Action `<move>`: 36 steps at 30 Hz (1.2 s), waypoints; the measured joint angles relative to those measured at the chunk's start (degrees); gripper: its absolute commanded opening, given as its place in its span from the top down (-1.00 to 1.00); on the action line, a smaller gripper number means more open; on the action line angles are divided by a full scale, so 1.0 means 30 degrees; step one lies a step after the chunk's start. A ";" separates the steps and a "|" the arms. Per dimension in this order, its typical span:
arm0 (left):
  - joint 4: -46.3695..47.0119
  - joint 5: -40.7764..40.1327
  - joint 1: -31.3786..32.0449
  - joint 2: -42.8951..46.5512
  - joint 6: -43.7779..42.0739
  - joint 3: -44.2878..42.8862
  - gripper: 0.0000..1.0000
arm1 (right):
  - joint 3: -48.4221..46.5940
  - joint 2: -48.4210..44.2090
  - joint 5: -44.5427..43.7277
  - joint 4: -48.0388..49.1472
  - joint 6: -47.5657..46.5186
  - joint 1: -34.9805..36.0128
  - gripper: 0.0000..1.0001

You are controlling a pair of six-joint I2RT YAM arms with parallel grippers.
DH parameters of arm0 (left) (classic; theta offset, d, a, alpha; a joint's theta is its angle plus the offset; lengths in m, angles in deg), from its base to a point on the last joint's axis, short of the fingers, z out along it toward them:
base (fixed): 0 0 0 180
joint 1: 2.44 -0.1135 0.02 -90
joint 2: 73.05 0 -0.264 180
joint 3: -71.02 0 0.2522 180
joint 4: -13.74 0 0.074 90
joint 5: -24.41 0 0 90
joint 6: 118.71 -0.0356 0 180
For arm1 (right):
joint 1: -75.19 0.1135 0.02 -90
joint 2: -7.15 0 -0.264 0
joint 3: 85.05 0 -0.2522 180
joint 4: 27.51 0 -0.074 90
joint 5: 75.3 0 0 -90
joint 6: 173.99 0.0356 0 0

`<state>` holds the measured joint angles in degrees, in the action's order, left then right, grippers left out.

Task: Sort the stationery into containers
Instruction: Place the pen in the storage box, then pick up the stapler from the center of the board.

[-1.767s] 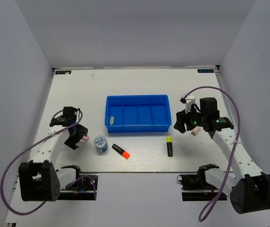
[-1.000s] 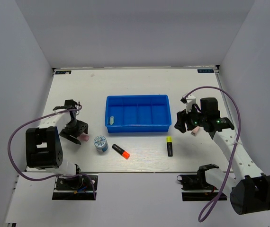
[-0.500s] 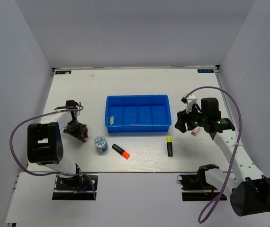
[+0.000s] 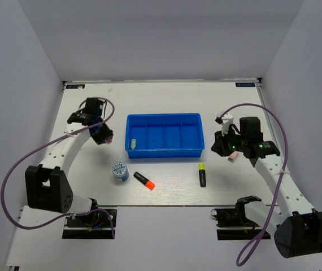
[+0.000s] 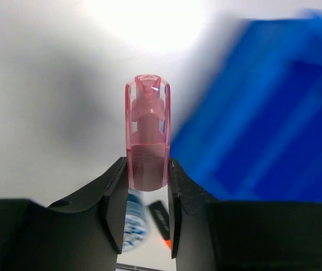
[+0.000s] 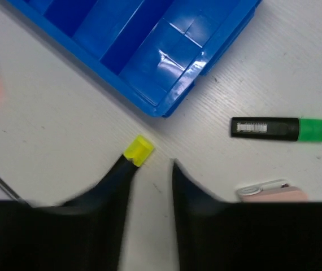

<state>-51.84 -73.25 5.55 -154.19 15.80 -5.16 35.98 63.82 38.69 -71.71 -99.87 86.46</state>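
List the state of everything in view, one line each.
left gripper, shut on the pink eraser
right gripper, nearly shut, empty
blue tray, pale piece in leftmost compartment, other three empty
orange-capped marker, capped, lying on table
yellow-capped marker, capped, lying on table
green-capped marker, capped, lying on table
second pink eraser, lying on table
blue-and-white tub, resting on table

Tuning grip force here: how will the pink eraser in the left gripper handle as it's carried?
The eraser looks like a glossy, see-through hard shell, so probably stiff and light. The left gripper pinches only its near end, most of it sticking out, so it may pivot or slip on that smooth surface if jolted.
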 measured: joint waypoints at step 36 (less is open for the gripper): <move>0.0233 0.2586 0.5748 -0.7140 -0.7963 -0.8619 0.78 | 0.0000 0.0277 0.1173 -0.0554 -0.0401 -0.0022 0.12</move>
<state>-51.14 -65.49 22.79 -175.61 -8.09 -31.01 35.98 64.65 42.20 -73.37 -101.07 86.39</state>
